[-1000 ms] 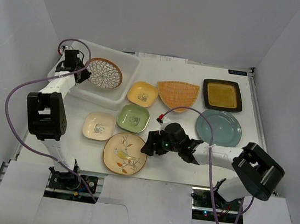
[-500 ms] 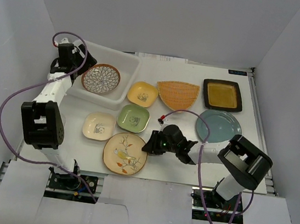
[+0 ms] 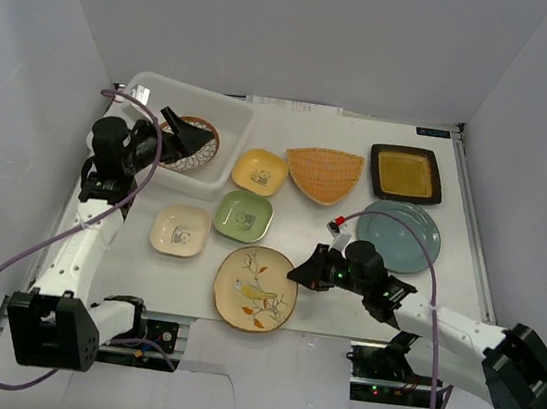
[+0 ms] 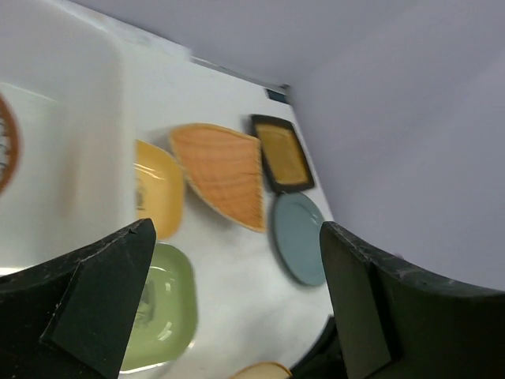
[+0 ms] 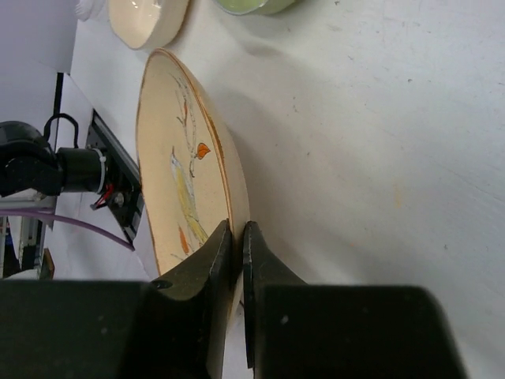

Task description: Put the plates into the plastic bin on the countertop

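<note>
Pinching bird plate (image 5: 180, 158) between right fingers (image 5: 207, 264).

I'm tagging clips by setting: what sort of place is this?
Most likely a robotics lab test cell: plain white panel walls box in a flat white table, two robot arms stand at its near edge, and mixed ceramic plates lie spread beside a translucent white plastic bin.

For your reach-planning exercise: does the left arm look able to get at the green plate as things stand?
Probably yes. The left pincer hangs open and empty over the plastic bin, and the green plate lies uncovered just beside it with nothing between.
</note>
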Robot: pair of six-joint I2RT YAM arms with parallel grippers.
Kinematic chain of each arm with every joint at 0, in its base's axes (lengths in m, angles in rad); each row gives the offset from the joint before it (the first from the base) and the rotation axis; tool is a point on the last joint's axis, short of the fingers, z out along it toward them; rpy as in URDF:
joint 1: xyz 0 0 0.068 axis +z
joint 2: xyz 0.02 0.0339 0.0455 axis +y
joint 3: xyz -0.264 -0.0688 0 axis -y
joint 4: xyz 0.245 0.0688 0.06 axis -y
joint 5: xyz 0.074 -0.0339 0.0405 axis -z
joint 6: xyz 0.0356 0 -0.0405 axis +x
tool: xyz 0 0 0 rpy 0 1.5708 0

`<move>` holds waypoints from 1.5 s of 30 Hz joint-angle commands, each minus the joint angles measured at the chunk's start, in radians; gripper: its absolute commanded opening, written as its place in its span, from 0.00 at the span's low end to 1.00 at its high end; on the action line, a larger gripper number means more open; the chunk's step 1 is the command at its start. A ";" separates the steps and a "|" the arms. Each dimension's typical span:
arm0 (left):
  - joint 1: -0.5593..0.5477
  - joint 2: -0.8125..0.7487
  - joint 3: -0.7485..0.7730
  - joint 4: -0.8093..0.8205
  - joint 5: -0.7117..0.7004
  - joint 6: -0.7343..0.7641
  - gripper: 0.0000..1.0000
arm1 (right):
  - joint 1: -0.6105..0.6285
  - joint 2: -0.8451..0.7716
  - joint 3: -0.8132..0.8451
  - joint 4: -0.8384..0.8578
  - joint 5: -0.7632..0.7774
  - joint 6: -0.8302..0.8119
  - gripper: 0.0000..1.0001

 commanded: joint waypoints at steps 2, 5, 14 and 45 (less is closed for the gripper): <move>-0.006 -0.165 -0.059 0.243 0.292 -0.130 0.97 | -0.060 -0.163 0.189 -0.064 -0.094 -0.022 0.08; -0.008 -0.249 -0.056 0.381 0.358 -0.231 0.98 | -0.118 -0.120 0.327 -0.095 -0.112 -0.047 0.08; -0.133 -0.433 -0.048 0.242 0.325 -0.064 0.98 | -0.155 0.283 0.783 -0.040 -0.042 -0.092 0.08; -0.430 -0.475 -0.220 -0.002 -0.208 0.095 0.98 | 0.035 1.454 2.011 -0.052 0.515 -0.323 0.33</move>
